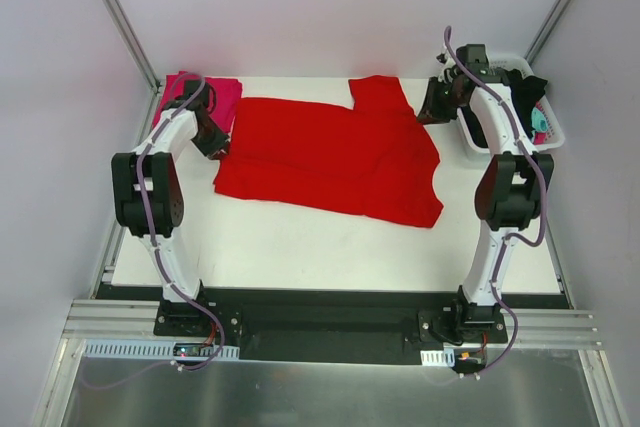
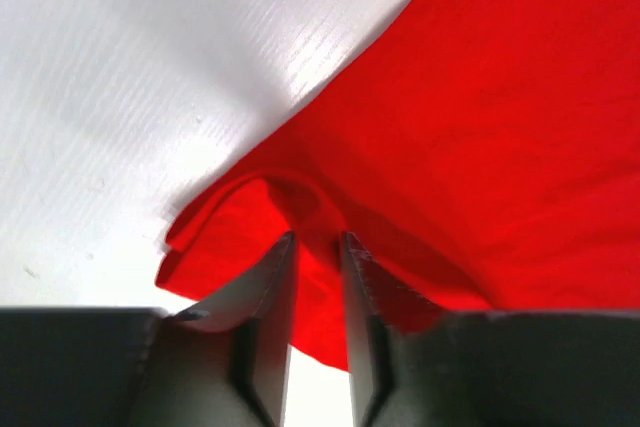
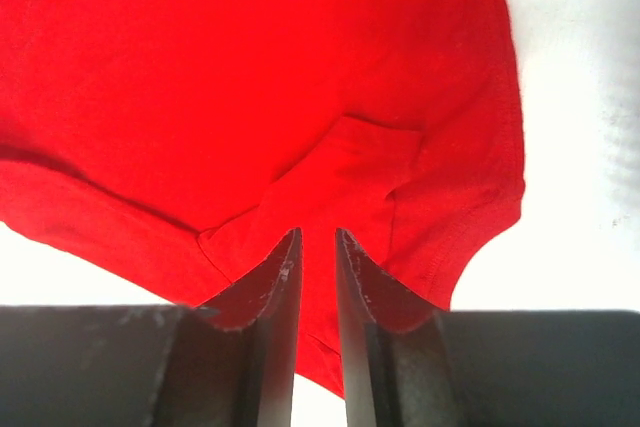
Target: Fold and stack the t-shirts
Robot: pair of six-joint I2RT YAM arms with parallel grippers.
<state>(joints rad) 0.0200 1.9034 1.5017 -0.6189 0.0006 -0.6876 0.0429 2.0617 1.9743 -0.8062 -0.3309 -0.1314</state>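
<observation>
Red t-shirt (image 1: 330, 162): soft matte knit, part-folded across mid-bench (image 1: 300, 247); best to square its edges before the next fold.
Pink t-shirt (image 1: 225, 97): folded, far-left corner.
Left gripper (image 2: 317, 239): narrowly parted at a puckered hem.
Right gripper (image 3: 317, 235): narrowly parted over a sleeve crease; lifting straight should avoid snagging.
</observation>
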